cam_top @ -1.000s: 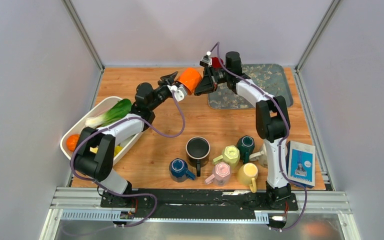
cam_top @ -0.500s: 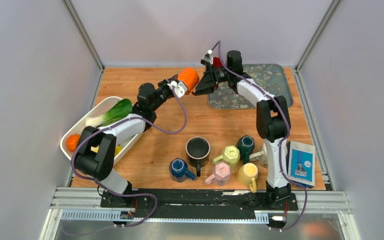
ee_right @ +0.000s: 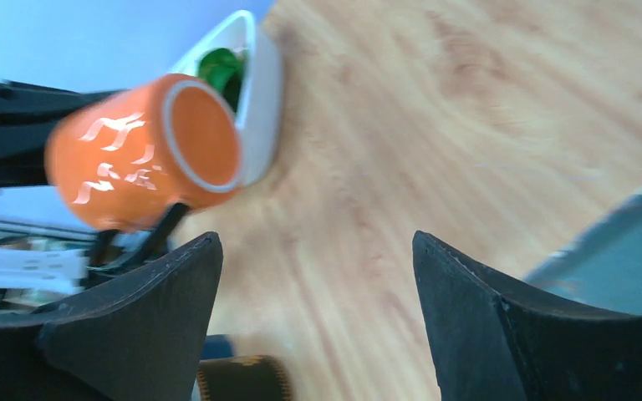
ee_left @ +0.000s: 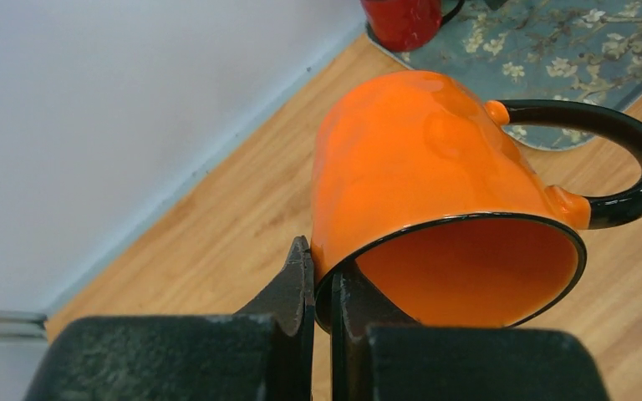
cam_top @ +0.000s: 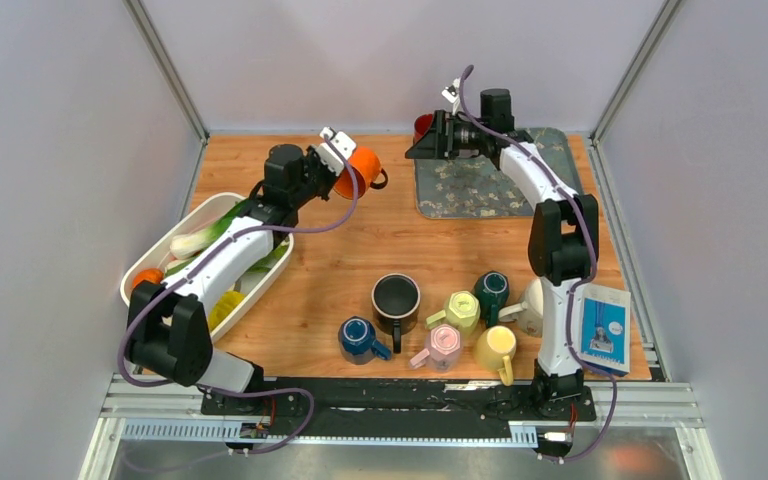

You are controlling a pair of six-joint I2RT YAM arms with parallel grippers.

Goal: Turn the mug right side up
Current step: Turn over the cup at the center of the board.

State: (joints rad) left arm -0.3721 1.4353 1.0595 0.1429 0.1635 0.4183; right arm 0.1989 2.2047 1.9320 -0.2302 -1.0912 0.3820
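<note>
You are midway through the turn itself: the orange mug [cam_top: 360,168] is off the table [cam_top: 440,240], carried over its far left part beside the white bin [cam_top: 175,245] and well short of the patterned mat [cam_top: 490,190]. It sits roughly on its side, tilted, with the mouth facing back toward the left wrist and a little downward. Its base points toward the right arm, and its black handle [ee_left: 627,159] sticks out to the side. Judging by that pose, the flip is about half done. What the next move seems to call for is a handover, with the right gripper closing on the mug. After that, let go with the left gripper once the right one holds the mug in the air. Mind the thin purchase you have, since a quick twist could let the mug swing or slip on the rim. The left gripper [ee_left: 322,276] is pinched down tight on the mug's rim, one finger inside the mouth and one outside against the wall, with only the thickness of the wall between them. The right gripper [ee_right: 316,242] stands wide apart and holds nothing. It hangs by the far edge of the mat near the red mug [ee_left: 405,18], facing the orange mug but well apart from it.
</note>
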